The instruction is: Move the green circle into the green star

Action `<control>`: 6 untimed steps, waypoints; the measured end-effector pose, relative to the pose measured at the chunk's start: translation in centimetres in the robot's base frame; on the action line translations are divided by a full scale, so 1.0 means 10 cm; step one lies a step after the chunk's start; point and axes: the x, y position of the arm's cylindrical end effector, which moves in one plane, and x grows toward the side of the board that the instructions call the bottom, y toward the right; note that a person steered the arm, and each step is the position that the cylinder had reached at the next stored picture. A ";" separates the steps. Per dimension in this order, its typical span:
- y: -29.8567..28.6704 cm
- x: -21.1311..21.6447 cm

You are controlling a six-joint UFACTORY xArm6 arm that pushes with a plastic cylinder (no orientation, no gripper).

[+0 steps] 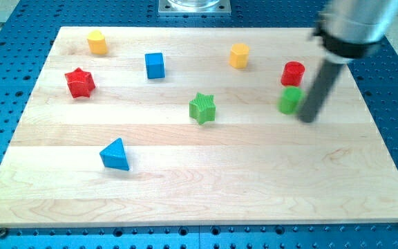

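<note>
My tip down on the wooden board, at the view's right, just beside the green circle on its right side, touching or nearly touching; hard to tell which, because the rod is blurred. No jaws on this tool, only a straight dark rod, holding nothing. Upper part of the rod and its grey housing cut off by the view's top edge and out of focus.

Just above the green circle, a red circle, very near, almost in contact with it. To the view's left of the green circle, well apart, the green star, near the middle of the board. Between circle and star only bare wood, no block in the straight line. Yellow block above that line, toward the view's top, shape like a short hexagon or cylinder, not sure which.

Farther to the left: blue cube, red star, a second yellow block near the top left corner, and a blue triangle lower on the left.

Counted: eight blocks in all, two green, two red, two yellow, two blue. Around the board, blue perforated table; at the top middle, a grey metal base, partly cut off.
</note>
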 end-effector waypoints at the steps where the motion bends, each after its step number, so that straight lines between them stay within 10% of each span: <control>1: -0.07 -0.14; 2: 0.46 -0.26; 6: -1.51 -0.80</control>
